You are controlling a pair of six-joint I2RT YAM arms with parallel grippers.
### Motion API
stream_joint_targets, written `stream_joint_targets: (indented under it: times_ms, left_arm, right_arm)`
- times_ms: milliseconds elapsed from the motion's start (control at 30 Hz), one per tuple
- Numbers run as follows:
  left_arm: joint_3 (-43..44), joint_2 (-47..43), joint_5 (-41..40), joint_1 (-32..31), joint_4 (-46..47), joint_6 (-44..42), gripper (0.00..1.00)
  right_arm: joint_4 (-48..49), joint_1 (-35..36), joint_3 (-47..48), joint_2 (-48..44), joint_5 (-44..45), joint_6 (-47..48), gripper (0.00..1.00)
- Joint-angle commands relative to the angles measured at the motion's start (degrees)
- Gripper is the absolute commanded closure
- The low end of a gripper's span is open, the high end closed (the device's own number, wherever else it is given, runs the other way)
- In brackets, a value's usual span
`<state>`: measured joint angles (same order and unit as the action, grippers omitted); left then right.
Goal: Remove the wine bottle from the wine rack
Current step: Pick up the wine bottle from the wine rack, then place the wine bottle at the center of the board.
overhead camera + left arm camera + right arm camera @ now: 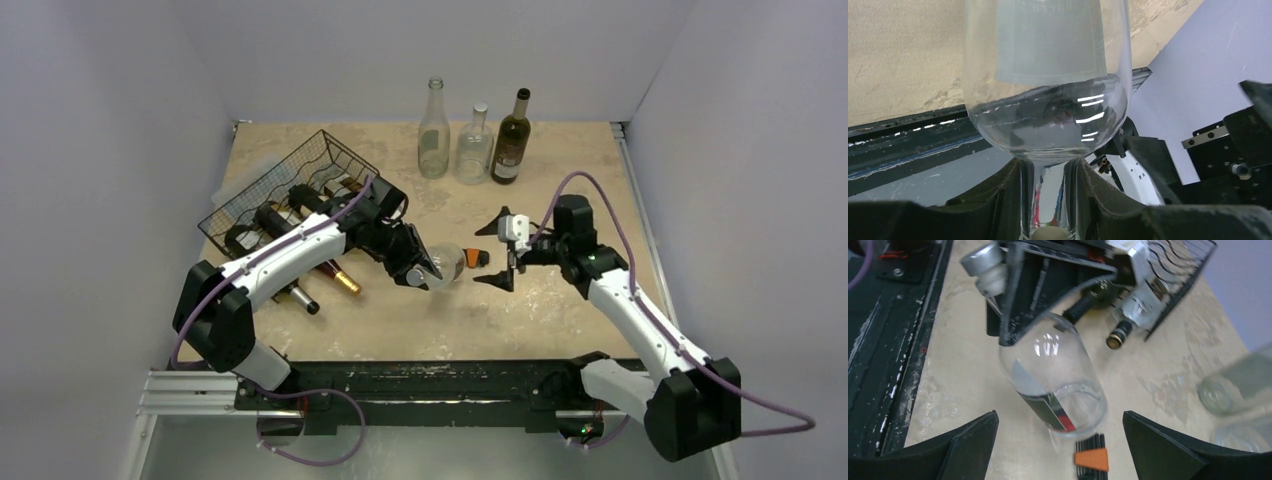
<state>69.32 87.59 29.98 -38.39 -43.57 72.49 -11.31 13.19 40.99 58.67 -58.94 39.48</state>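
A clear wine bottle (445, 265) is out of the black wire wine rack (285, 185) and lies tilted over the table to the rack's right. My left gripper (418, 270) is shut on its neck. In the left wrist view the neck (1045, 200) is pinched between the dark fingers (993, 200), and the clear body (1048, 75) with its label fills the frame. My right gripper (497, 252) stands open, facing the bottle's base (1068, 405) from just to the right. Its two fingers (968, 445) are still just short of the base.
Three upright bottles (475, 145) stand at the back of the table. Other bottles (340, 278) lie in the rack with their necks poking out toward the front. A set of hex keys in an orange holder (1091, 459) lies on the table under the right gripper.
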Motion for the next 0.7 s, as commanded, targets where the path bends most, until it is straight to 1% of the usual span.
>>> stream_joint_targets:
  times_ms: [0,33,167,367,600,667]
  left_arm:
    - [5.7,-1.2,6.1,-0.1,6.8,0.1,0.95]
    - [5.7,-1.2,6.1,-0.2,6.6,0.0,0.95]
    - [5.9,-1.1,6.7,-0.1,6.4,0.0,0.94]
    - [5.9,-0.8,7.3,-0.2,6.3,-0.1,0.91]
    - [6.4,-0.5,7.2,-0.1,6.5,0.2,0.80]
    - [6.4,-0.4,7.2,-0.1,6.7,0.4,0.74]
  right_arm:
    - [-11.1,6.5,6.3,5.5,-0.8,25.5,0.01]
    - [-11.9,7.8,7.5,6.9,-0.7,27.1,0.01]
    - [-9.7,12.5,10.3,11.5,1.1,27.2,0.01]
    - [-5.4,15.2,10.2,16.1,3.6,25.1,0.01]
    - [-1.7,15.7,8.5,18.5,4.9,22.0,0.02]
    - [0.4,15.8,7.7,18.5,5.2,20.4,0.03]
